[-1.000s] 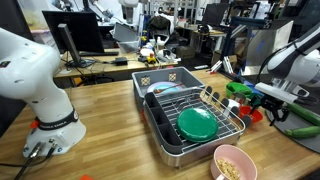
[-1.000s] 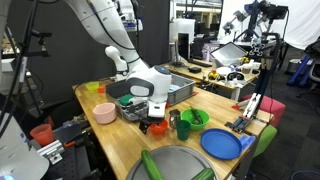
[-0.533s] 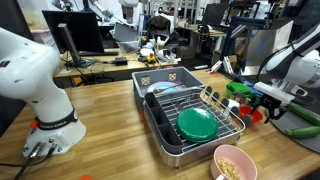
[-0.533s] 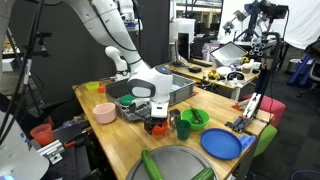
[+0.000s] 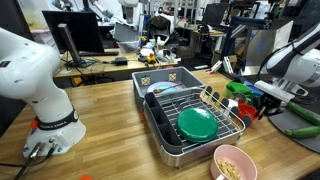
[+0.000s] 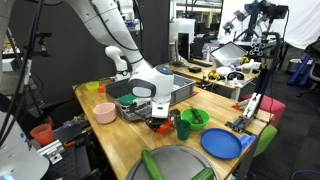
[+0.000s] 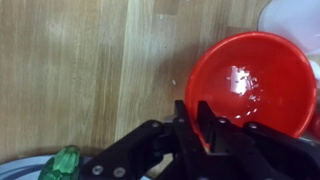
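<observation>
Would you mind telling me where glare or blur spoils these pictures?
Wrist view: white glare speckles the inside of the red bowl, and the gripper at its rim looks soft and dark. Both exterior views: even indoor light, but coarse, so fine detail is lost.

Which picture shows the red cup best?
The wrist view. The red cup fills much of it, seen from above, and you can look inside while the gripper pinches its rim. In both exterior views the cup is only a small red bit, partly hidden under the gripper.
</observation>
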`<move>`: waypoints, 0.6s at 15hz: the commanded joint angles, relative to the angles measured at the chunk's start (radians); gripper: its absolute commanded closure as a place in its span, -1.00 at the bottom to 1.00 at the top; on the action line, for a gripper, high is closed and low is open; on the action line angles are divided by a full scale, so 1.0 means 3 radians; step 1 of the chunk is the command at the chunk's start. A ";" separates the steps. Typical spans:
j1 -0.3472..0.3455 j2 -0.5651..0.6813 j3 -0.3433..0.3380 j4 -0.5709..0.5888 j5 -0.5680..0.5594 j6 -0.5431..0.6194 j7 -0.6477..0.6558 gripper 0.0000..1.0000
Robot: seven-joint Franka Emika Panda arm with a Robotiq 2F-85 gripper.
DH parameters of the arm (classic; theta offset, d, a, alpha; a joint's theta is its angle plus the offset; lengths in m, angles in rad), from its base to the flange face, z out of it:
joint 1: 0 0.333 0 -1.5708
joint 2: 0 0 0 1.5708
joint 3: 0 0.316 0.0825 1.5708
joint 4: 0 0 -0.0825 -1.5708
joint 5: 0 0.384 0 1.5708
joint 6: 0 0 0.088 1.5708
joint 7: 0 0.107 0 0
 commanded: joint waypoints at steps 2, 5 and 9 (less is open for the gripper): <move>-0.0090 -0.0002 0.0059 0.0034 0.0145 -0.0040 -0.0160 1.00; -0.0112 -0.0049 0.0065 0.0011 0.0210 -0.0096 -0.0230 0.96; -0.0116 -0.0167 0.0053 -0.0072 0.0153 -0.0379 -0.0474 0.96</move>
